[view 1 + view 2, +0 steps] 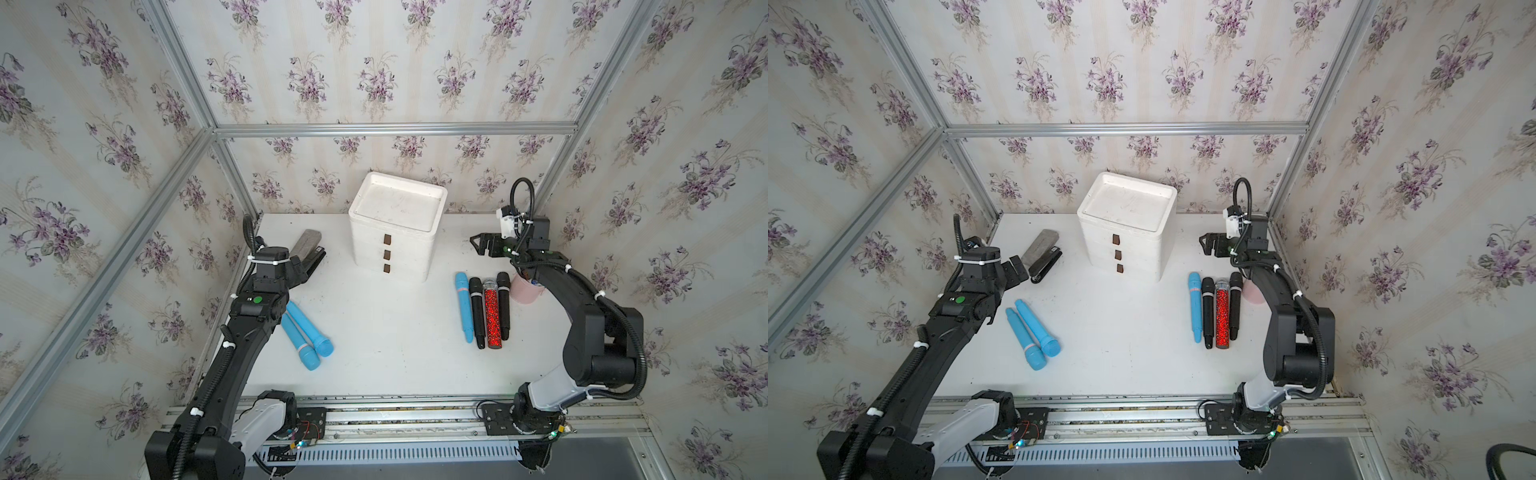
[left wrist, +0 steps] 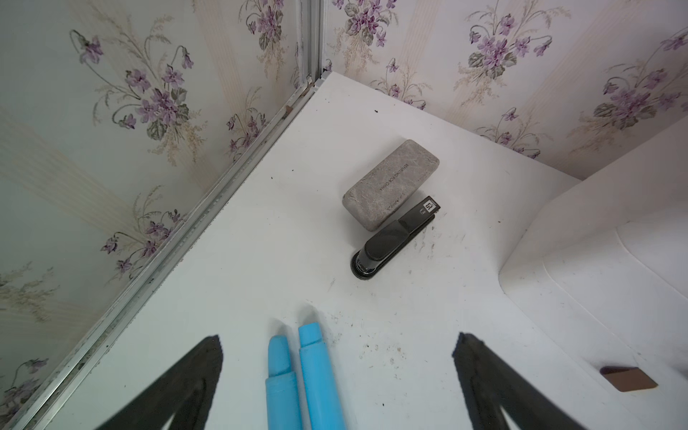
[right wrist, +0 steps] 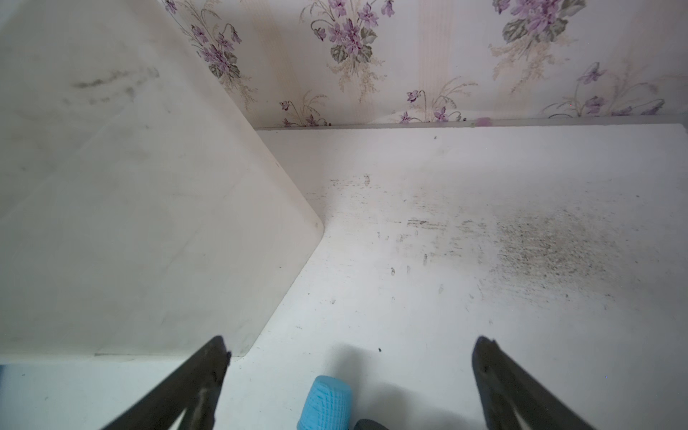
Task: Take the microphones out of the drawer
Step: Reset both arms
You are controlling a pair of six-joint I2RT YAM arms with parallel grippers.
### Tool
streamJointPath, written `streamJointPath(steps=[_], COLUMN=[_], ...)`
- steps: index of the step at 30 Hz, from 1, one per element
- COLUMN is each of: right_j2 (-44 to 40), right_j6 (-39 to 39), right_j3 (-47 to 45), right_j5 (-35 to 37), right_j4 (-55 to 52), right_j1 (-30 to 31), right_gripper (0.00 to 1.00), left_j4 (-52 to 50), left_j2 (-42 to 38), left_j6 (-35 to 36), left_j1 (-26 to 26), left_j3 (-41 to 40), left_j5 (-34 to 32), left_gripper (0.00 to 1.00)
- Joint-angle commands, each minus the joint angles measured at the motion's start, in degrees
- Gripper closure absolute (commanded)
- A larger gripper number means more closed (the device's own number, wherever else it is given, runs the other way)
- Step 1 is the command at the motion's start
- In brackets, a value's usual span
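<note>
The white drawer unit stands at the back middle of the table, also seen in a top view. Its three drawers with brown handles are all shut, so the microphone inside is hidden. My left gripper hovers open to the left of the unit, near a stapler. In the left wrist view the left gripper has nothing between its fingers, and the tips of two blue microphones lie below it. My right gripper is open to the right of the unit. The right wrist view shows the right gripper empty beside the unit's side wall.
Two blue microphones lie at the left. At the right, blue, black, red glitter and black microphones lie in a row. A grey case and black stapler sit back left. A pink cup stands behind the right arm.
</note>
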Motion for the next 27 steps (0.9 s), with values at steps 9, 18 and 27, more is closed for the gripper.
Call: streamJointPath(steps=[9, 18, 27], right_j2=[-7.8, -10.9, -9.4], right_j6=[-3.0, -1.6, -2.5], right_j3=[-27.1, -40.4, -44.1], right_j5=[13.0, 11.5, 12.7], right_j4=[30.6, 51.6, 60.1], right_j1=[3.3, 3.3, 3.3], right_gripper=[0.0, 0.0, 0.0], left_j4=[11.6, 17.5, 36.2], left_j2=[0.2, 5.9, 7.4], left_j6=[1.5, 4.8, 11.9], left_j1=[-1.8, -3.4, -3.9], left_j3=[-7.7, -10.2, -19.7], left_j5=[-1.7, -3.0, -3.1], left_gripper=[0.01, 0.01, 0.01])
